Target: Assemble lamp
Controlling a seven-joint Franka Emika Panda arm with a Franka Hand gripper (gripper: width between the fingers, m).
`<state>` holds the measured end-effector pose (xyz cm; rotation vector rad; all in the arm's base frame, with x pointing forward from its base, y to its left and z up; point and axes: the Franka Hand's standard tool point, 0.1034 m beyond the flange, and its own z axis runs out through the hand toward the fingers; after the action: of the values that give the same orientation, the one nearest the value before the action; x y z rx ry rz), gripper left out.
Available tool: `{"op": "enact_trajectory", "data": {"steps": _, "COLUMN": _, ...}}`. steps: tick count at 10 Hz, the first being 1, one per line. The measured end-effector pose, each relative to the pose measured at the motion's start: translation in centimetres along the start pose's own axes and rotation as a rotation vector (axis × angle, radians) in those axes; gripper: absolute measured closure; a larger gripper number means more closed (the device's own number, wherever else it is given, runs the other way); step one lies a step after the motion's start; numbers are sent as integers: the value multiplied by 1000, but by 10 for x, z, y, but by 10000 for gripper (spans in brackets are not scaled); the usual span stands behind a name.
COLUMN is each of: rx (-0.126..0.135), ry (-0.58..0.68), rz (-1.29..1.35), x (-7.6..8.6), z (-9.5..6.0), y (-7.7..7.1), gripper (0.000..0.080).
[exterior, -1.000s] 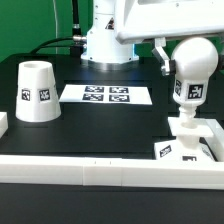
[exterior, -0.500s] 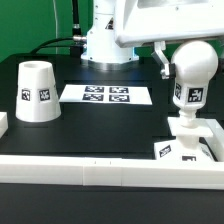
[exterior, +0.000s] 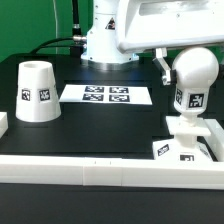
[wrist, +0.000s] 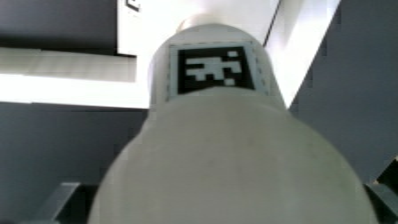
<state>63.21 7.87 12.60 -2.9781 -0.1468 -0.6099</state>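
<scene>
Matte black table [exterior: 100, 128], white tapered shade [exterior: 36, 92] standing wide end down at the exterior view's left, flat marker board [exterior: 105, 95] lying farther back near the middle, low square tagged base [exterior: 190, 143] at the exterior view's near right, long white rail [exterior: 90, 168] along the near edge

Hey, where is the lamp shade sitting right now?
In the exterior view the shade stands on the table at the left, just left of the marker board, well apart from the bulb and base at the right.
</scene>
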Motion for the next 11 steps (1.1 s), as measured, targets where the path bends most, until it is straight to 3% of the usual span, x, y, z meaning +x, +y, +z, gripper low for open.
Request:
{"op": "enact_trajectory", "data": {"steps": 8, "rx": -11, "ry": 53, "rz": -14, "x": -9, "z": 2, "y": -5, "gripper": 222}}
{"op": "enact_trajectory", "data": {"steps": 11, "rx": -10, "ry": 52, "rz": -14, "x": -9, "z": 3, "y": -5, "gripper": 111}}
